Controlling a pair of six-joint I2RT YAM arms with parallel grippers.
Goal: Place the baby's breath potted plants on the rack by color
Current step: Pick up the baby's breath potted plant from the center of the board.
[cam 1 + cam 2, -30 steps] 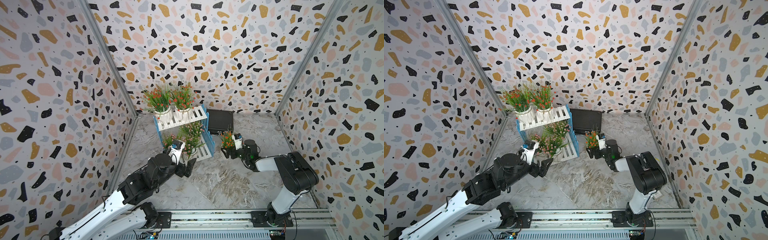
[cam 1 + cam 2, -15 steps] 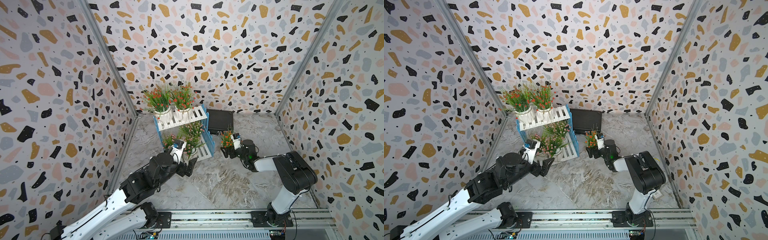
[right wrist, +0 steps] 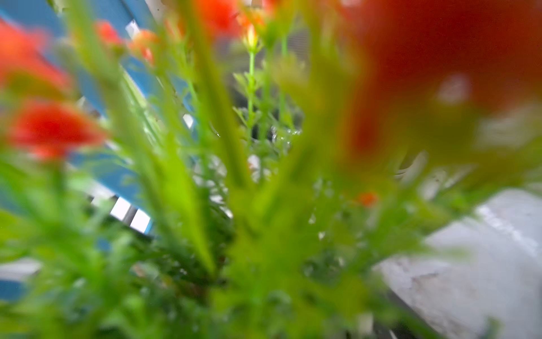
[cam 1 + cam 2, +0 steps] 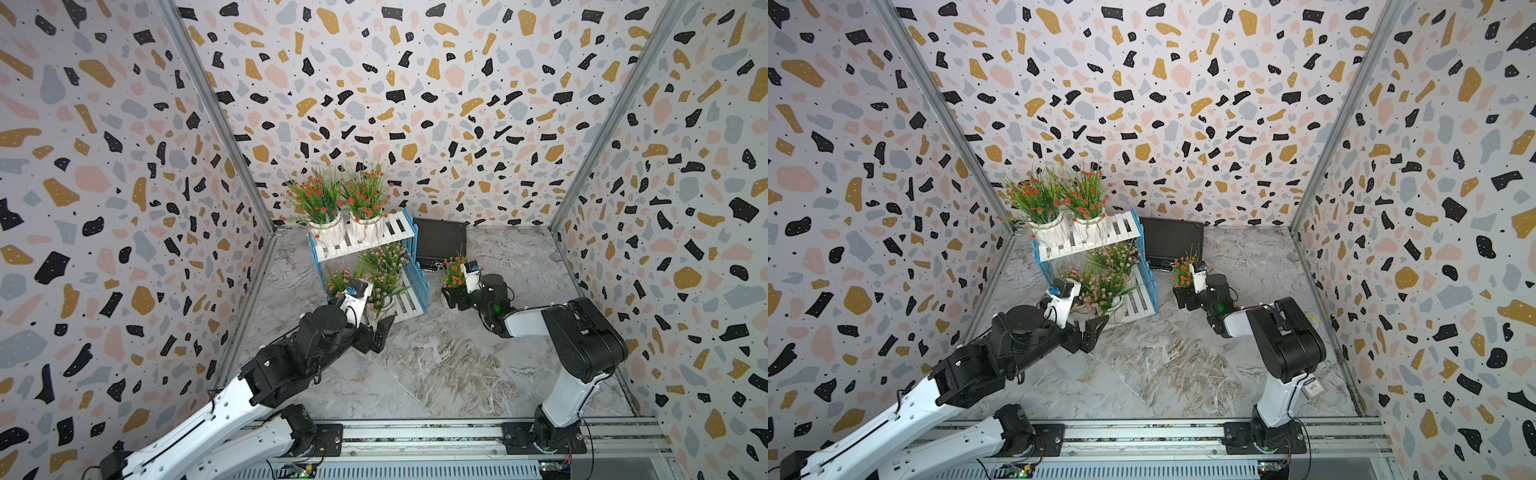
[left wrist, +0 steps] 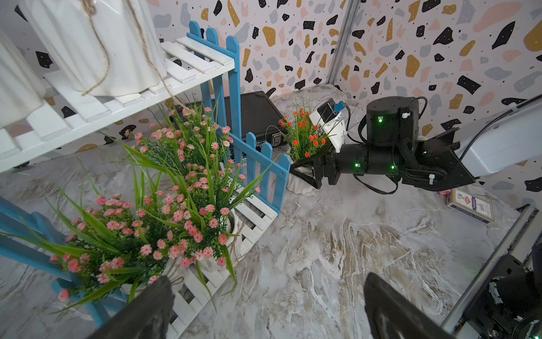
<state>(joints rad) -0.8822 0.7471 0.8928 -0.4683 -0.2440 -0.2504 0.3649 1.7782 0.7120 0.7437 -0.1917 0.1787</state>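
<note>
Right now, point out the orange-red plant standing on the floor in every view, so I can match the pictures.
In a top view: the orange-red plant stands on the floor just right of the blue fence panel.
In a top view: same spot, in front of the black case.
Left wrist: beyond the blue fence panel, upright.
Right wrist: its blurred leaves fill the picture.
Shared landmark: the blue fence panel.

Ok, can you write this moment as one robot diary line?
left gripper: open, empty | right gripper: around pot of tabletop orange plant, grip unclear | rack: orange pair top, pink plants bottom
</note>
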